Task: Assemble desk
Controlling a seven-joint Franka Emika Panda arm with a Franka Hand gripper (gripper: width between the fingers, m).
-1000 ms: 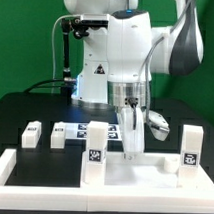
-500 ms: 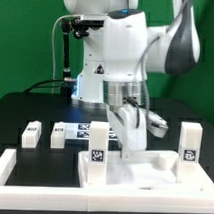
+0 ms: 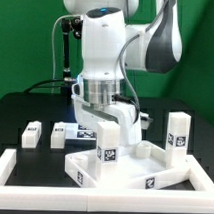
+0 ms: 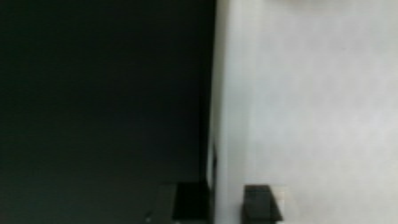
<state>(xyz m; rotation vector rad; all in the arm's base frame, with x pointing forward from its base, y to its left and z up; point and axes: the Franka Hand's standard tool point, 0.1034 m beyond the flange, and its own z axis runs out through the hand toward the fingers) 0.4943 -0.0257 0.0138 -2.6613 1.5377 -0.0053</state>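
Observation:
The white desk tabletop [image 3: 133,168] lies turned at an angle inside the rail. Two white block legs stand upright on it, one near its middle-left [image 3: 107,141] and one at the exterior view's right [image 3: 176,131]. Two loose tagged legs [image 3: 32,133] [image 3: 60,135] lie on the black table at the left. My gripper [image 3: 97,123] is low behind the nearer upright leg, partly hidden by it. In the wrist view the gripper [image 4: 224,203] has one dark finger [image 4: 262,203] on each side of the tabletop's edge [image 4: 302,100], shut on it.
The low white border rail [image 3: 7,170] runs along the front and left of the work area. The marker board [image 3: 86,136] lies flat behind the tabletop, partly covered. The robot base [image 3: 97,55] and a black post [image 3: 65,54] stand at the back.
The tabletop has swung round with my gripper: the nearer leg has moved right and forward, the right leg has moved left and back, and the wrist has turned.

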